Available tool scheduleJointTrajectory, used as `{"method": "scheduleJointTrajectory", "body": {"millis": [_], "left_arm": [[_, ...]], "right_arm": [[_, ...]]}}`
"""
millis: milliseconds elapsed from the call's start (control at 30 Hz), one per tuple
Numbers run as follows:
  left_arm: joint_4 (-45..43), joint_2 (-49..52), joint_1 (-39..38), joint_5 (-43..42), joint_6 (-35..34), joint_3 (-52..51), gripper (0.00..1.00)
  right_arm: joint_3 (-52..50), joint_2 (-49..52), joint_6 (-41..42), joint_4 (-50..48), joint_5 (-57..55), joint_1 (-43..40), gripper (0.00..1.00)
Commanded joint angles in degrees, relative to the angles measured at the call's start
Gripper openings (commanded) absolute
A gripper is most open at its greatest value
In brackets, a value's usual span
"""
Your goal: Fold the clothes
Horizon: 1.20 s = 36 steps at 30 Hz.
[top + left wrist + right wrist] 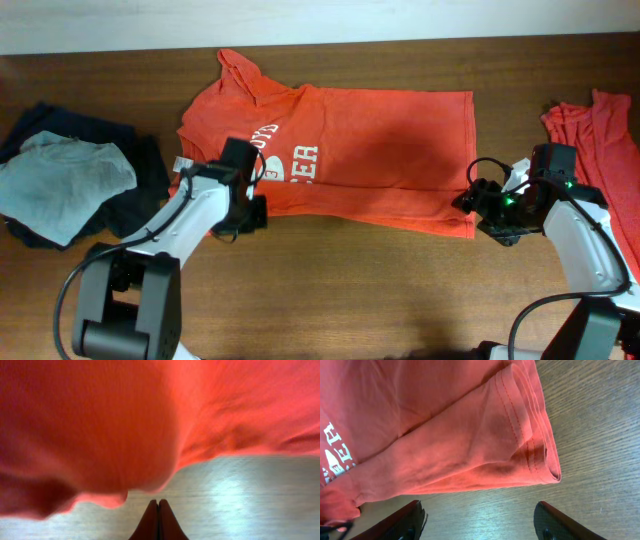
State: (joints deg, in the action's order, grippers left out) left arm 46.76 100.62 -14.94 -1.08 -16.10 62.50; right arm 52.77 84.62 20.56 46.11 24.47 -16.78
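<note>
The orange-red T-shirt lies spread across the middle of the table, with white lettering at its left part and a small white tag at its left edge. My left gripper sits at the shirt's near left edge. In the left wrist view its gripper is shut with nothing between the fingers, and the shirt's edge lies just ahead. My right gripper stands open by the near right corner. In the right wrist view the gripper is over bare wood, short of the stitched hem corner.
A pile of dark navy garments with a pale grey-blue tee on top lies at the left. Another orange-red garment lies at the right edge. The wooden table runs along the front.
</note>
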Motion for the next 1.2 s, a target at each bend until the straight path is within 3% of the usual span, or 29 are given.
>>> {"method": "scheduleJointTrajectory", "body": {"millis": [0,133,200,233,500,567,700,833,1033,1167], "left_arm": [[0.9,-0.1,0.1,1.6,0.0,5.7,0.0],[2.4,-0.1,0.1,6.1,0.0,5.7,0.02],[2.9,0.0,0.1,6.3,0.3,5.7,0.22],[3.1,0.1,0.0,6.3,0.3,5.3,0.27],[-0.7,0.1,0.0,5.9,0.3,0.5,0.45],[-1.4,0.2,0.0,5.9,0.3,0.1,0.41],[-2.2,0.3,0.0,5.9,0.3,0.2,0.02],[0.2,0.2,0.1,4.5,0.3,2.2,0.0],[7.9,0.1,0.1,4.3,0.3,13.0,0.0],[6.1,0.1,0.1,4.3,1.7,15.8,0.0]], "right_arm": [[0.8,-0.6,-0.7,0.0,-0.7,0.3,0.75],[0.8,-0.6,-0.7,0.0,-0.7,0.3,0.75],[0.8,-0.6,-0.7,0.0,-0.7,0.3,0.75],[0.8,-0.6,-0.7,0.0,-0.7,0.3,0.75],[0.8,-0.6,-0.7,0.0,-0.7,0.3,0.75],[0.8,-0.6,-0.6,0.0,-0.7,0.3,0.75],[0.8,-0.6,-0.7,0.0,-0.7,0.3,0.75],[0.8,-0.6,-0.7,0.2,-0.7,0.3,0.75],[0.8,-0.6,-0.7,0.2,-0.7,0.3,0.75],[0.8,-0.6,-0.7,0.2,-0.7,0.3,0.75]]}}
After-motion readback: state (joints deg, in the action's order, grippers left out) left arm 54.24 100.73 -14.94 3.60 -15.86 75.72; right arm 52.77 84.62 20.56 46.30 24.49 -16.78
